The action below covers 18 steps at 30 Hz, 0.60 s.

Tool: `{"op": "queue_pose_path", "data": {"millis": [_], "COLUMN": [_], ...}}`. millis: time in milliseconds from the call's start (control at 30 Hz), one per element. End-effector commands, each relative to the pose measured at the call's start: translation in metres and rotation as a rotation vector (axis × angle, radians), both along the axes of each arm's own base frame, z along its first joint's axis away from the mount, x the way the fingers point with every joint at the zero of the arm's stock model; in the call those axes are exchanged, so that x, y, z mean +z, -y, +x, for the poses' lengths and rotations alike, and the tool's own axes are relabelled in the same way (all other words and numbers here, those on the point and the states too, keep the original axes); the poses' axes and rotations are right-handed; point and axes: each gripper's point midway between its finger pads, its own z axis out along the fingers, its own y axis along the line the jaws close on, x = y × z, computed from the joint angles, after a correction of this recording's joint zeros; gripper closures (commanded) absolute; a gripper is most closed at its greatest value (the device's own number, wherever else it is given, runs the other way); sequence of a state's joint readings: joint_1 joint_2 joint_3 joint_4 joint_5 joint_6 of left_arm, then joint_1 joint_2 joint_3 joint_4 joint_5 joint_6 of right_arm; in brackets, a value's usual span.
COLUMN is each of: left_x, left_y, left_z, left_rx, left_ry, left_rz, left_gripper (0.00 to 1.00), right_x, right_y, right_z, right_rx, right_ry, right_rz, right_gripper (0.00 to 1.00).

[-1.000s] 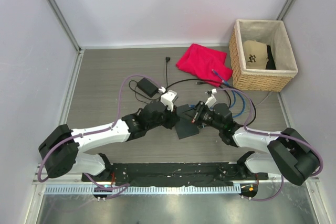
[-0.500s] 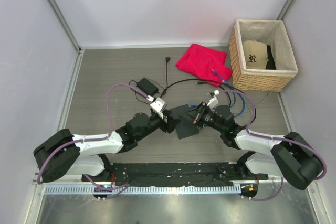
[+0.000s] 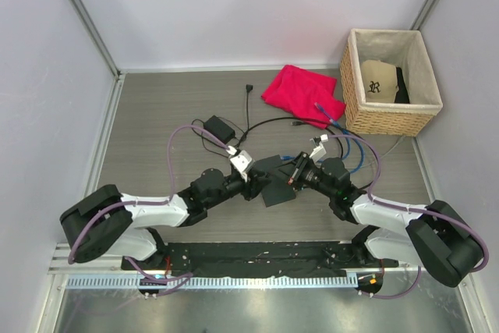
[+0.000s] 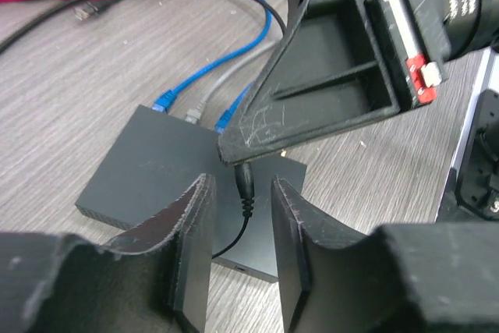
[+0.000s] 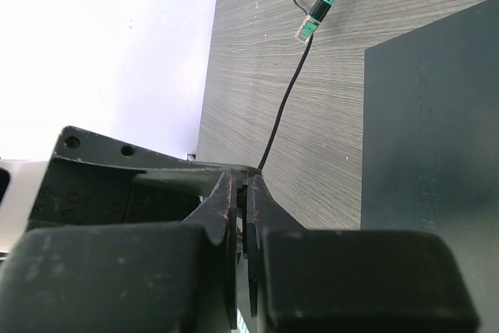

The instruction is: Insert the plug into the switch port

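- Nearest me, the left arm [image 3: 148, 207] reaches in from 8 o'clock; its gripper is in nearly the same place as a second ago
- The left gripper [image 4: 240, 208] is partly open and holds nothing, one finger on either side of the thin black cord [image 4: 234, 241] just behind the plug [image 4: 244, 181]
- The right gripper [image 5: 242, 185], reaching in from 4 o'clock, is clenched, and the left wrist view shows its fingertips pinching the plug's front end; it has hardly shifted in that second
- The plug hangs well above the flat top of the switch [image 4: 148, 169], its tip hidden under the right fingertip, and it is in no socket
- The switch lies flat on the table [image 3: 156, 115] between the two grippers, about where it was; blue cables [image 4: 234, 60] and a grey one are already seated along its far edge as the left wrist sees it
- My reading: the left arm has come in to help, either to take over the cord or to pin the switch down. Insertion itself has not begun, and I cannot make out the free socket the plug must reach
- Beyond, at 11 o'clock from the switch, sits the small power brick [image 3: 218, 128]
- Further back, a red cloth [image 3: 302, 93] at 12 to 1 o'clock, and a wicker basket [image 3: 390, 118] at 2 o'clock with a cap [image 3: 378, 79] inside
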State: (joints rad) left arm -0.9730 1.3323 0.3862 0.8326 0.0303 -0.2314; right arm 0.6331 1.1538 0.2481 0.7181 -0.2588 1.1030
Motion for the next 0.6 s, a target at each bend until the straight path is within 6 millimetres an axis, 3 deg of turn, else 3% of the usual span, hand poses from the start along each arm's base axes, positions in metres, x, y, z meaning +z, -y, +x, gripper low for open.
{"op": "queue_pose_path", "data": {"millis": [0, 333, 400, 500, 533, 567], "left_x": [0.011, 0.015, 0.016, 0.015, 0.018, 0.008], "left_y": [0.005, 0.003, 0.001, -0.004, -0.006, -0.009], "left_z": [0.003, 0.004, 0.006, 0.005, 0.005, 0.003], "left_rx": [-0.021, -0.002, 0.012, 0.021, 0.024, 0.025], "left_ry": [0.049, 0.045, 0.044, 0.033, 0.035, 0.011], "left_rz": [-0.041, -0.062, -0.061, -0.041, -0.039, 0.003], "left_gripper": [0.64, 0.88, 1.00, 1.00, 1.00, 1.00], "right_x": [0.015, 0.011, 0.006, -0.002, -0.003, -0.003], "right_y": [-0.001, -0.001, 0.000, 0.002, 0.002, 0.002], "right_z": [0.003, 0.003, 0.003, 0.003, 0.002, 0.002], "right_rx": [-0.015, -0.013, -0.014, -0.017, -0.013, -0.009], "right_ry": [0.043, 0.036, 0.029, 0.029, 0.036, 0.044], "right_rz": [0.035, 0.028, 0.014, -0.015, -0.027, -0.039], "right_gripper": [0.99, 0.99, 0.99, 0.99, 0.91, 0.87]}}
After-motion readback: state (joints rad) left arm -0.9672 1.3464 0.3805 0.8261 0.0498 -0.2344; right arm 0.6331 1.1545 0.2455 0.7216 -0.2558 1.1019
